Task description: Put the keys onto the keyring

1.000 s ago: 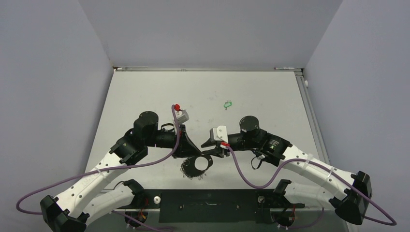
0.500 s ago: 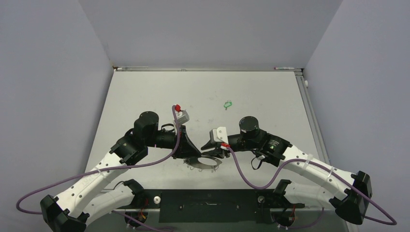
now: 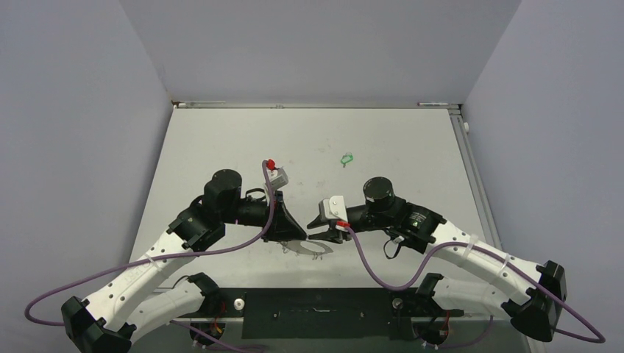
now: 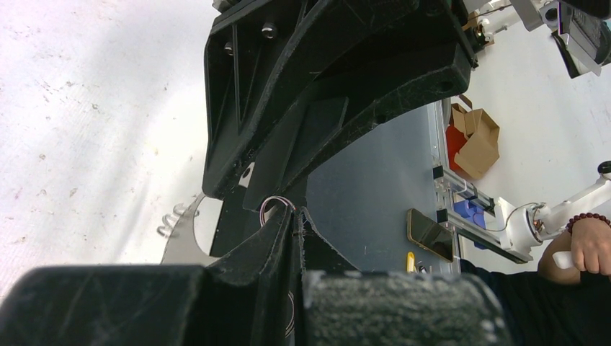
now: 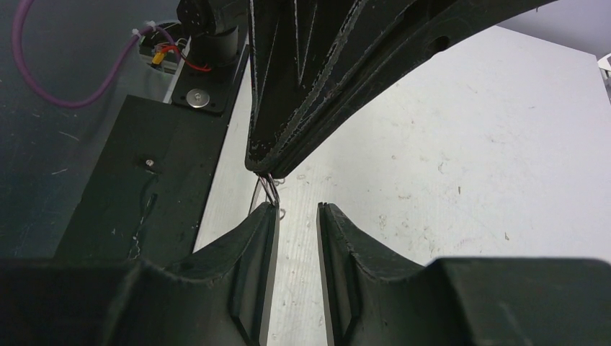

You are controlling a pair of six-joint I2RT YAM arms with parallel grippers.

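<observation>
The keyring (image 3: 313,250), a flat grey ring with small wire loops on its rim, hangs well above the table. My left gripper (image 3: 298,234) is shut on its rim. In the left wrist view the keyring (image 4: 184,241) sticks out left of the closed left gripper (image 4: 297,216). My right gripper (image 3: 322,229) faces it tip to tip. In the right wrist view the right gripper (image 5: 297,207) is open a narrow gap with only table between the fingers, and the keyring's edge (image 5: 268,189) is just beside its left fingertip. The green key (image 3: 346,157) lies alone farther back.
A black mounting plate (image 3: 316,312) with the arm bases runs along the near edge. Purple cables (image 3: 221,250) loop from both wrists. Grey walls close in the white table (image 3: 221,147) on three sides.
The keyring has tilted in the left gripper, from facing the camera to nearly edge-on. The right gripper narrowed, then widened again, staying at the ring's right side.
</observation>
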